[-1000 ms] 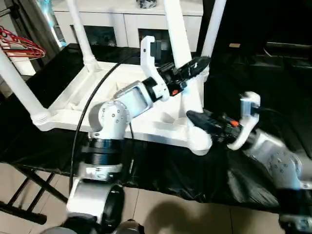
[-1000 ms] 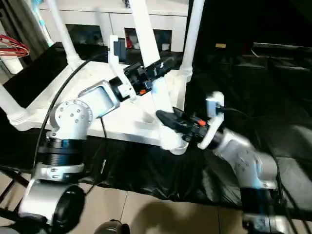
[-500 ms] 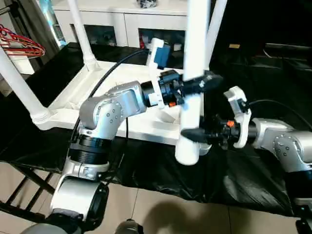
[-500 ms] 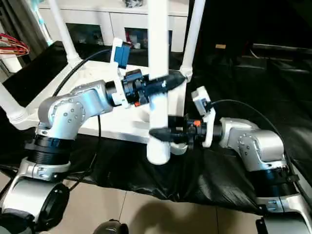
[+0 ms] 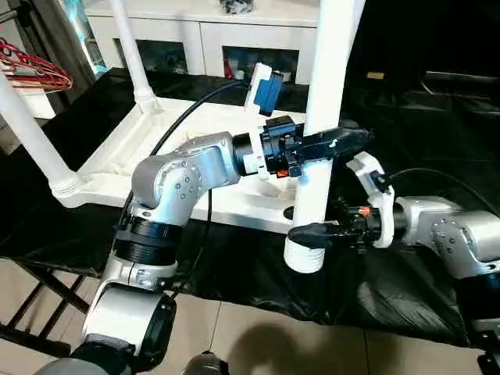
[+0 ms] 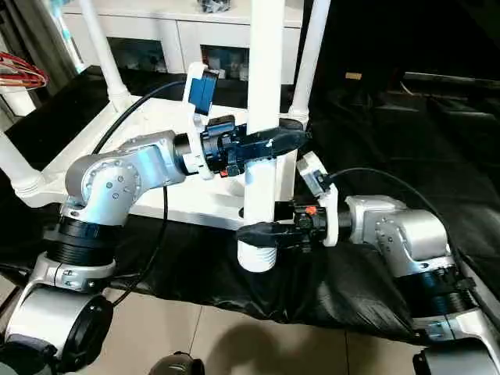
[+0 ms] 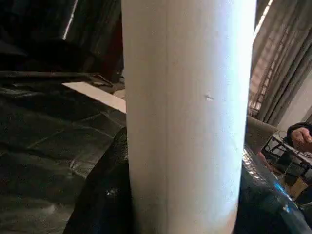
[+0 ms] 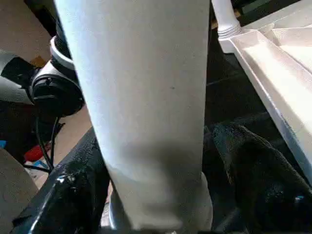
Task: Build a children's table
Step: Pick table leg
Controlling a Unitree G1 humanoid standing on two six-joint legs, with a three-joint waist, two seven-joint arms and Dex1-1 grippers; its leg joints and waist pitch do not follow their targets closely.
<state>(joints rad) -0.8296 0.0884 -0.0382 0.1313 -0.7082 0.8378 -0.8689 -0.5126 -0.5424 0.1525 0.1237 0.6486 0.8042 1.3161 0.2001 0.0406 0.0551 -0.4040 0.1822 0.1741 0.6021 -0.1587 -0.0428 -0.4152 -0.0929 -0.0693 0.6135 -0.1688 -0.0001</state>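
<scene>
The white tabletop [image 5: 129, 152] lies underside up on a black-covered bench, with three white legs standing in its corner sockets: one at the near left [image 5: 31, 141], one at the far left [image 5: 131, 55] and one at the far right [image 6: 308, 55]. A fourth leg [image 5: 324, 101] hangs nearly upright at the near right corner, its ribbed end [image 5: 303, 256] down over the bench's front. My left gripper [image 5: 328, 144] is shut on its middle. Lower down, my right gripper [image 5: 311, 228] straddles the leg just above the ribbed end, with one finger [image 8: 253, 165] standing off it.
A white glass-door cabinet [image 5: 203, 31] stands behind the bench. Red wire hangers [image 5: 35, 70] hang at the far left. Black cloth [image 5: 422, 117] covers the bench to the right. A tiled floor [image 5: 258, 336] lies below the front edge.
The loose leg has swung from a slant to nearly upright, my left wrist turning with it. My right gripper's jaws have widened and it has moved under the left one.
</scene>
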